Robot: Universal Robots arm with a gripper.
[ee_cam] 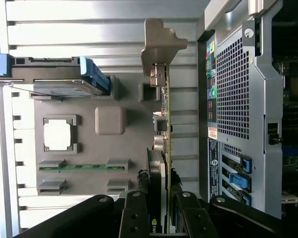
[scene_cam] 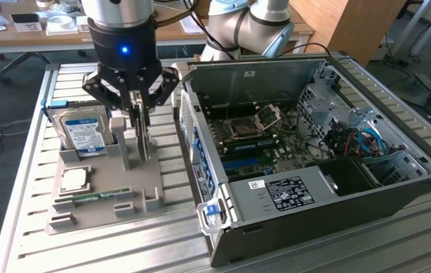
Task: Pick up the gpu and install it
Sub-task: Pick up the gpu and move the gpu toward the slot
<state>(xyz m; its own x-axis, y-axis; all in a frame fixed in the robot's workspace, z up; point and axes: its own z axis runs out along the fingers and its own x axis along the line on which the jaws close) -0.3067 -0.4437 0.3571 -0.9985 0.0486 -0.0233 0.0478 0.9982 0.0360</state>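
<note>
While the arm is hanging straight down from above, wrist vertical, its pincer [scene_cam: 141, 114] [ee_cam: 161, 181] is pinching the top edge of the graphics card [scene_cam: 145, 142] [ee_cam: 165, 114], one finger pressing on each flat face. The card is held upright in the air above the gray tray [scene_cam: 102, 213] [ee_cam: 129, 89], along the tray's edge nearest the open computer case [scene_cam: 314, 227], with its silver bracket [ee_cam: 159, 42] pointing toward the tray's far end. A hard drive [scene_cam: 83, 133] is standing at the tray's opposite edge; a square chip [scene_cam: 75, 179] and a memory stick [scene_cam: 94, 197] are lying toward its near corner. The tray is sitting on the slatted metal worktop [scene_cam: 86, 250].
</note>
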